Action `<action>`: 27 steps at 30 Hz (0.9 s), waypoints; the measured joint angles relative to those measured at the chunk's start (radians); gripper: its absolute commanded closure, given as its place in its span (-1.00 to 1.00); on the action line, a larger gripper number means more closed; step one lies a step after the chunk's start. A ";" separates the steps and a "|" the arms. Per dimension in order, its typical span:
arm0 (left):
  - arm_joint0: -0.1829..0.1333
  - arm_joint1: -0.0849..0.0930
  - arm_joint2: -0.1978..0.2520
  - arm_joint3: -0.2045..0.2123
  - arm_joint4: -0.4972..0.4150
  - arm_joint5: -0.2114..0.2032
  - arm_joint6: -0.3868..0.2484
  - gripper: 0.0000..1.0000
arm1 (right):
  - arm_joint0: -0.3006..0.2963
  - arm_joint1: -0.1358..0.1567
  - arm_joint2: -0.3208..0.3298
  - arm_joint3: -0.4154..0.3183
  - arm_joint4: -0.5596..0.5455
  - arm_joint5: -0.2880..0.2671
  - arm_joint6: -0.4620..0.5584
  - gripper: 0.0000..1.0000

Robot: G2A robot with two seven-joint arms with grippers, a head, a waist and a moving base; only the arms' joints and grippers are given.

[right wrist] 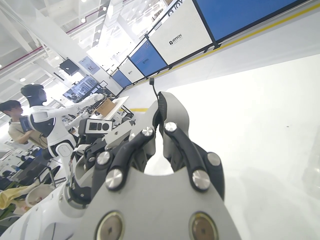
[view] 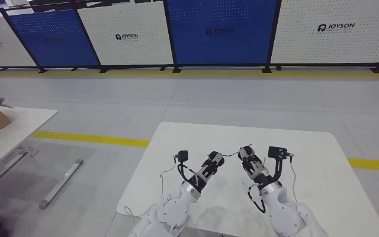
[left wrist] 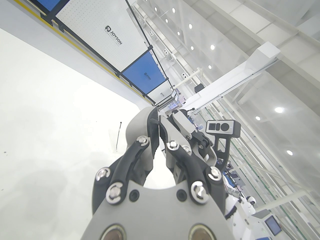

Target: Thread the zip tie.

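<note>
Starting with the top view: zip tie [view: 230, 155] spans the gap between left hand [view: 217, 158] and right hand [view: 244, 154], both held above the white desk [view: 308, 148]. Its long axis runs roughly side to side, from one set of fingertips to the other. A short stub sticks out past the right hand, pointing away from the robot. Both hands look closed, tips facing each other and close together.

Left wrist view: left hand [left wrist: 159, 123] has its pads pressed together with no gap. The strap itself isn't visible between them here, so the grip on the tie is read from the top view, where the strap ends at these tips. The right hand sits just behind the left fingertips, near them. A thin black strip [left wrist: 118, 136] lies flat on the desk beside the left hand, apart from it. Its knobbed end points away. Can't tell if it's a second tie.

Right wrist view: right hand [right wrist: 160, 101] is clamped on the tie, pads together. The tie's head [right wrist: 151, 81] and a short length of strap poke out beyond the fingertips, pointing up and away from the hand, over the desk edge towards the blue and white panels [right wrist: 180, 38].
</note>
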 measured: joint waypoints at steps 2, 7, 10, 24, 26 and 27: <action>0.000 0.000 0.000 0.000 0.000 0.000 0.000 1.00 | 0.001 -0.001 -0.004 0.002 -0.002 0.000 0.001 1.00; 0.000 0.000 0.000 0.000 0.000 0.000 0.000 1.00 | 0.002 -0.002 -0.009 0.007 -0.004 -0.004 0.004 1.00; 0.000 0.000 0.000 0.000 0.000 0.000 0.000 1.00 | 0.002 -0.003 -0.011 0.006 -0.001 -0.010 0.004 1.00; 0.000 0.000 0.000 0.000 0.000 0.000 0.000 1.00 | 0.003 -0.008 -0.022 0.017 0.025 -0.014 0.023 1.00; 0.000 0.000 0.000 0.000 0.000 0.000 0.000 1.00 | 0.005 -0.009 -0.026 0.019 0.023 -0.015 0.022 1.00; 0.000 0.000 0.000 0.000 0.000 0.000 0.000 1.00 | 0.006 -0.009 -0.027 0.020 0.023 -0.014 0.021 1.00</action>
